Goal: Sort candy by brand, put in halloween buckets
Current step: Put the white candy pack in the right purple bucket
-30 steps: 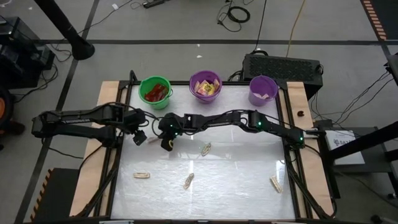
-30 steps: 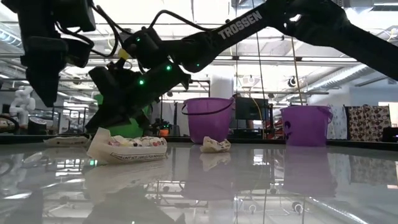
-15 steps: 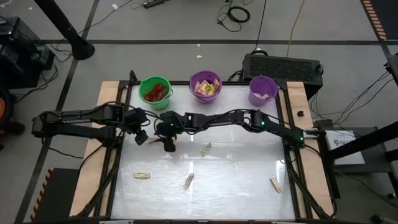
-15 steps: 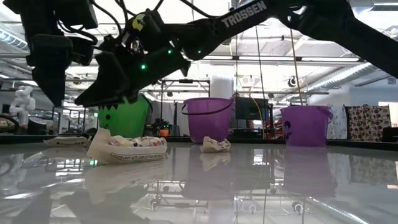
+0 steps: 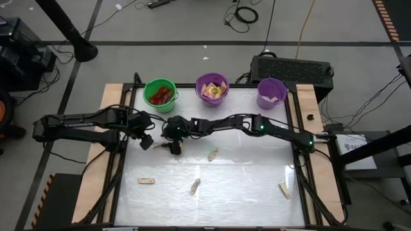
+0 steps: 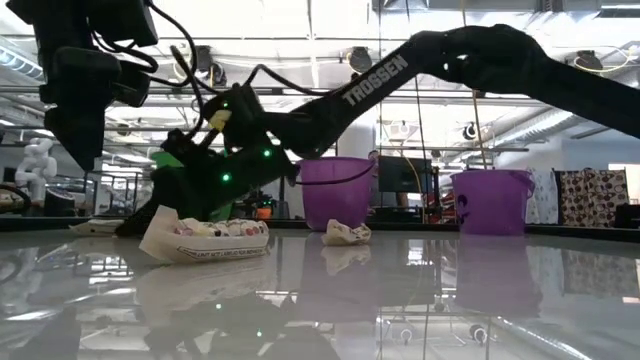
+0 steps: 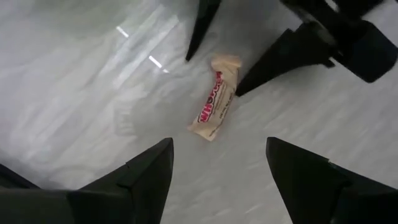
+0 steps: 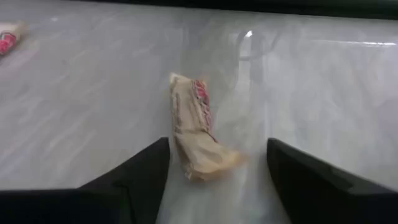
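One tan candy between both open grippers

Tan candy [image 7: 215,98] is lying flat on the table [image 5: 244,173], left of centre, long axis running across the line from fingertip to fingertip. Right gripper [image 5: 174,146] is straddling it, jaws spread, not gripping. Left gripper [image 5: 146,142] is hovering just beside, jaws also wide, holding nothing.

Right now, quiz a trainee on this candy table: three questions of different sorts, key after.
1. True or false: the right gripper is clamped on a tan candy.
2. Which bucket holds red packets? A) green bucket B) middle purple bucket C) lavender bucket
3. Fill in: the left gripper hangs open above the ____.

Key: 1. False; its fingers stand open around the candy. 2. A. 3. table.
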`<state>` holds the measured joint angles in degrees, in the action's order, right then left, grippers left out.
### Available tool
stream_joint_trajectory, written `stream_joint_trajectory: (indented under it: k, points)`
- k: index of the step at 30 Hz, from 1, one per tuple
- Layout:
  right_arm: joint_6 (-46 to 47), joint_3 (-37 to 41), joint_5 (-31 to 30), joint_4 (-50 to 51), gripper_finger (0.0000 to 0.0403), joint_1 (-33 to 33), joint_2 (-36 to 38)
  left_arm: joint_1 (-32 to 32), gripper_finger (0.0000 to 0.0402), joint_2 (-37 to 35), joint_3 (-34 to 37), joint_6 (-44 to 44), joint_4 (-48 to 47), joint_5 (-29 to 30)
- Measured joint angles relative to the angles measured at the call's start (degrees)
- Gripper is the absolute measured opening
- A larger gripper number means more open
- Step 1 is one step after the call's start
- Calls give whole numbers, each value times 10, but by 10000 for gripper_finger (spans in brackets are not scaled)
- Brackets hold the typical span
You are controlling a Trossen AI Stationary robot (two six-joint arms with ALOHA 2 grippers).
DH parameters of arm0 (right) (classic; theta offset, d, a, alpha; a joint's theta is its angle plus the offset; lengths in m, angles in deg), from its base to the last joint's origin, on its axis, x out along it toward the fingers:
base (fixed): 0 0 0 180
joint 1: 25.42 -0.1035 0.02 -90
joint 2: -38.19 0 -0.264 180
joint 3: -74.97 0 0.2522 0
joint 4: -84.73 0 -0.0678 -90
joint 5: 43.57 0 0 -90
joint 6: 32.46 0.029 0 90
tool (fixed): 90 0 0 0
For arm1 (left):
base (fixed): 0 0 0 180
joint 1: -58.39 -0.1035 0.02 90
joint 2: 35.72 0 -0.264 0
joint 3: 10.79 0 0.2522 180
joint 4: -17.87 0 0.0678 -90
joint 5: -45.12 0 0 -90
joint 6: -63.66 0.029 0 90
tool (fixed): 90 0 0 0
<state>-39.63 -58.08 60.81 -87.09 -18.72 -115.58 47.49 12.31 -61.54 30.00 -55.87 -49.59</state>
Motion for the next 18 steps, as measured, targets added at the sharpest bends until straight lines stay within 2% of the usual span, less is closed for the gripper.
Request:
stream_joint_trajectory:
  k: [4,7,12,16,18]
  points:
    - [38,-5,3,61,241,3,-3,0,262,0,0,-10,0,-6]
    - [63,-7,-9,99,209,1,-3,0,262,0,0,-6,0,-11]
    - [86,-4,-21,88,124,-3,0,0,262,0,0,-5,0,-1]
    - [106,-2,-19,84,33,-4,8,0,262,0,0,3,1,14]
    - [115,-1,-12,88,10,-5,15,0,262,0,0,14,6,18]
